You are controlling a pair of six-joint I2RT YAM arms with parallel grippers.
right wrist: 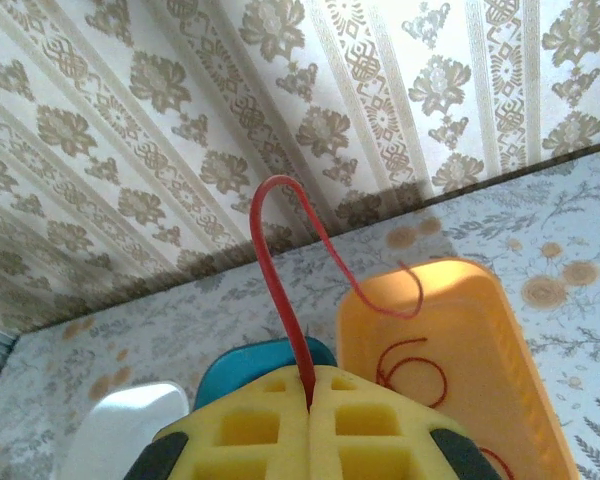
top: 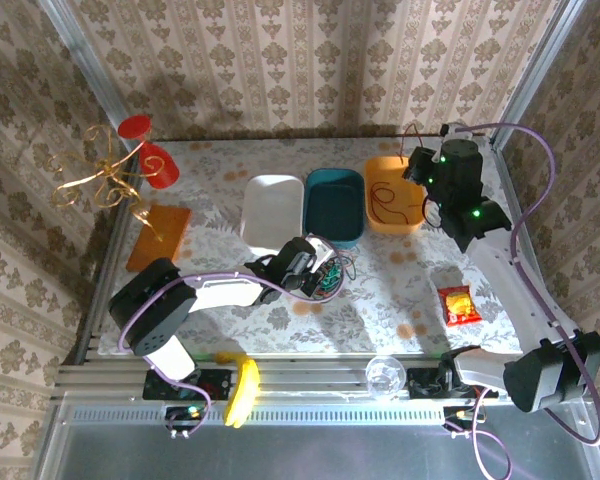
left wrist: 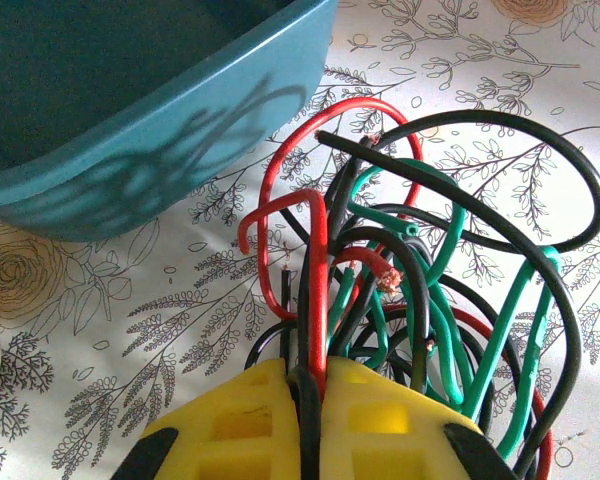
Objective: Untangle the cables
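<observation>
— Left gripper [left wrist: 306, 390]: what state do you read?
— Clamped. Its yellow pads [left wrist: 230, 430] are pressed together on a black strand and a red strand at the foot of the cable tangle [left wrist: 410, 290]. Take the teal bin [left wrist: 130, 130] as your reference. The tangle lies on the floral tablecloth [left wrist: 130, 330] just in front of that bin's near wall, close to it but not inside it.
— What does the tangle consist of?
— Red, green and black wires, looped through one another. You can see bare copper at one red end near the middle of the heap.
— And the right gripper [right wrist: 310, 385]?
— Also clamped, on a single red cable [right wrist: 280, 260]. Locate it to the right of the teal bin, above the orange bin [right wrist: 490, 340] that stands just beside it. The red cable rises from the pads, arches over and drops into the orange bin, where more red loops lie on the floor.
— Anything on the other side of the reference?
— A white bin [top: 272, 205], just beside the teal bin's left wall.
</observation>
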